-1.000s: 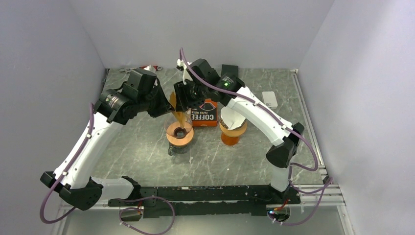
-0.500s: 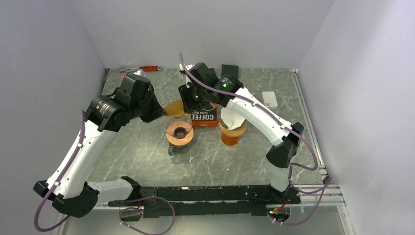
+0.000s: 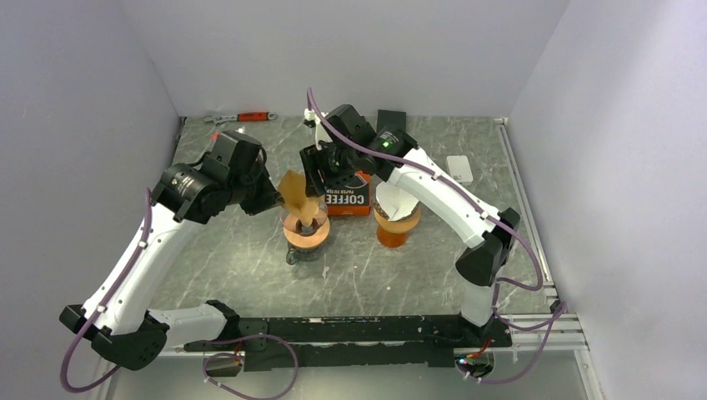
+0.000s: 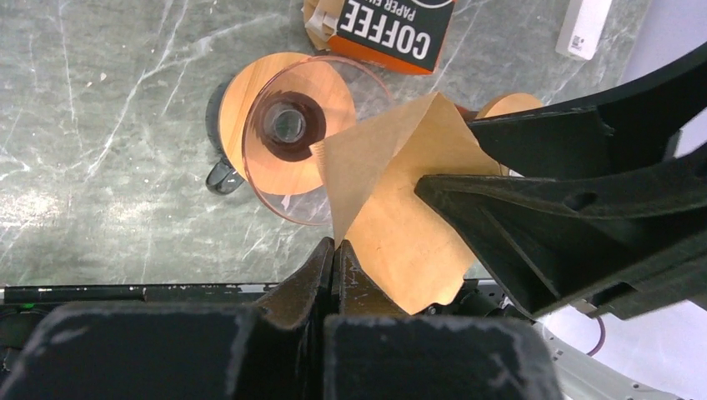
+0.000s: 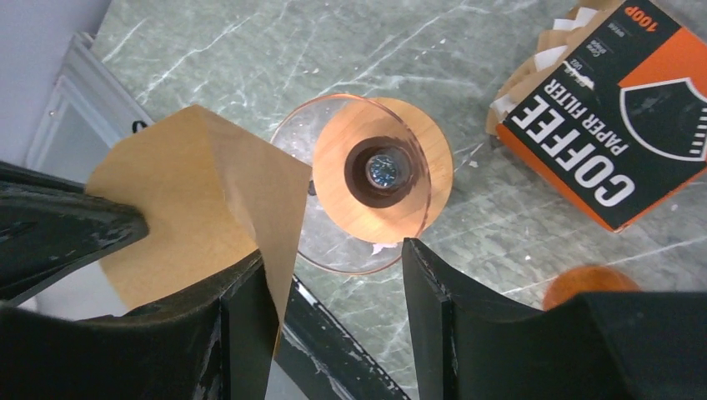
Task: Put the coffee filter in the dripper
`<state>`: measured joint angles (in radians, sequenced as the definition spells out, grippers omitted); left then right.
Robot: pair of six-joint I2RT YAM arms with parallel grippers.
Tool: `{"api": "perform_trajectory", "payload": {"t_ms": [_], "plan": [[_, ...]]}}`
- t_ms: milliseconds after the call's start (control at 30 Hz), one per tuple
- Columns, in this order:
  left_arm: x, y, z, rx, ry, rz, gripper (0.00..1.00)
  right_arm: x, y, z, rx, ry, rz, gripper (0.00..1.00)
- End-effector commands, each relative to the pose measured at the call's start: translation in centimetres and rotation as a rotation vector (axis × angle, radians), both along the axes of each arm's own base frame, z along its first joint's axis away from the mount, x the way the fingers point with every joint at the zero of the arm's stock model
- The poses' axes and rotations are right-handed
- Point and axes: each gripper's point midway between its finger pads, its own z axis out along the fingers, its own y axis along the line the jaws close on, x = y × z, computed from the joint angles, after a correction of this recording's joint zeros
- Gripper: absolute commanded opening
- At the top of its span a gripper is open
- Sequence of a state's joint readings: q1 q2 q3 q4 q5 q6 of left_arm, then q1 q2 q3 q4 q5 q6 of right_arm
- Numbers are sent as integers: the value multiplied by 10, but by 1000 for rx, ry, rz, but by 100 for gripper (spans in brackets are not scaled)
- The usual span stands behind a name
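Note:
A brown paper coffee filter (image 3: pixel 297 193) hangs tilted just above the glass dripper (image 3: pixel 306 232), which has a wooden collar and sits on a glass server. My left gripper (image 3: pixel 278 198) is shut on the filter's left edge, left of the dripper (image 4: pixel 288 133). My right gripper (image 3: pixel 316 177) is open just behind the filter. In the right wrist view its jaws (image 5: pixel 338 287) stand wide apart, the filter (image 5: pixel 200 192) lies against the left finger (image 5: pixel 250 308), and the dripper (image 5: pixel 383 171) shows below between them.
An orange and black coffee filter box (image 3: pixel 348 196) lies right behind the dripper. An orange vessel with a white filter (image 3: pixel 397 221) stands to its right. A red-handled tool (image 3: pixel 250 117), a black block (image 3: pixel 390 119) and a small white device (image 3: pixel 459 169) lie further back.
My left gripper has moved a little to the front left, and still holds the filter above the dripper. The right gripper stays nearly in place.

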<state>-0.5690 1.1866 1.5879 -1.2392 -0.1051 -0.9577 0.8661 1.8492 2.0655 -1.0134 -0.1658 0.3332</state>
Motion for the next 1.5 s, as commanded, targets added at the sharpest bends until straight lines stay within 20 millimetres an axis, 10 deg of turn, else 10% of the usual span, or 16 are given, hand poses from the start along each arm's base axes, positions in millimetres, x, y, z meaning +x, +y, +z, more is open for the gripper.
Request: {"api": "perform_trajectory", "payload": {"t_ms": [0, 1000, 1467], "plan": [[-5, -2, -14, -2, 48, 1, 0, -5, 3, 25, 107, -4, 4, 57], [30, 5, -71, -72, 222, 29, 0, 35, -6, -45, -88, 27, -57, 56], [24, 5, -95, -92, 306, -4, 0, 23, 5, -55, -1, 153, 7, 54]]}}
